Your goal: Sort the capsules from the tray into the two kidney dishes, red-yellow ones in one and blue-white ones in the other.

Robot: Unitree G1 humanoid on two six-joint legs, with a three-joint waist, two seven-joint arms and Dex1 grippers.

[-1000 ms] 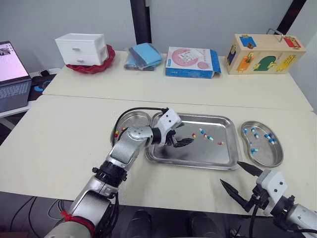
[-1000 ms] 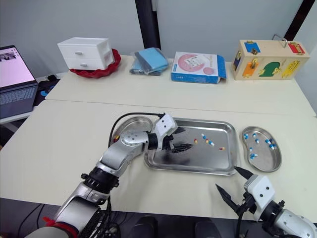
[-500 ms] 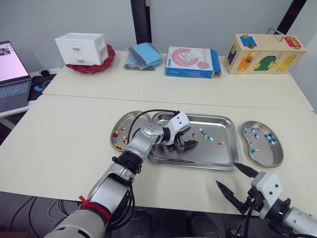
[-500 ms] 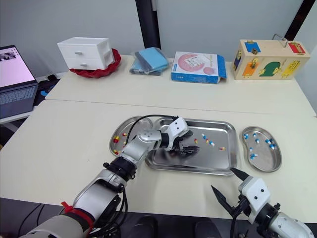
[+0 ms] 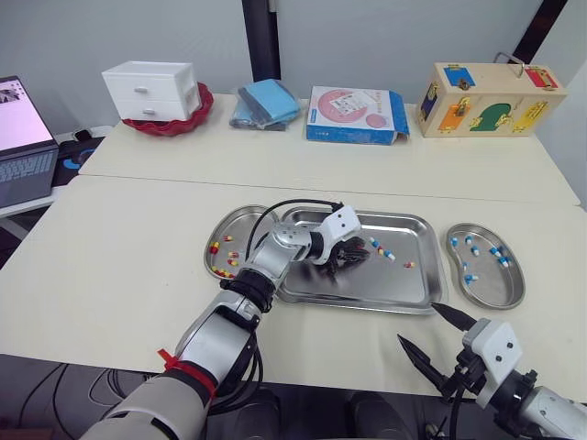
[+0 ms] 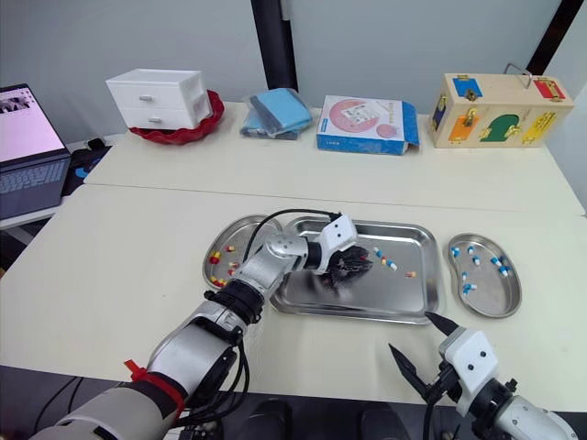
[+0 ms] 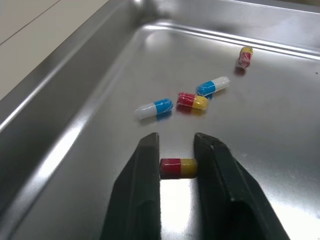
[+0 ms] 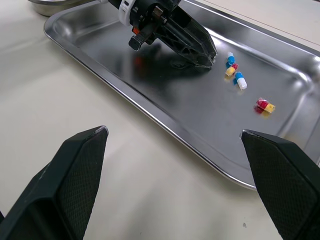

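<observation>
You are pinching red-yellow capsule point(image 7: 178, 168) endwise in left end effector point(image 7: 176, 138), nearly shut, on tray point(image 5: 404, 298) floor, for lift toward left kidney dish point(image 5: 240, 218). Right end effector point(image 5: 417, 323) hanging wide open, empty, clear of tray.

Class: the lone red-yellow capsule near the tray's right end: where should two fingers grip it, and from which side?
Grip the lone red-yellow capsule across its middle, from straight above, a finger on each long side. It lies flat on the tray, apart from the others; its rounded ends would likely slip.
</observation>
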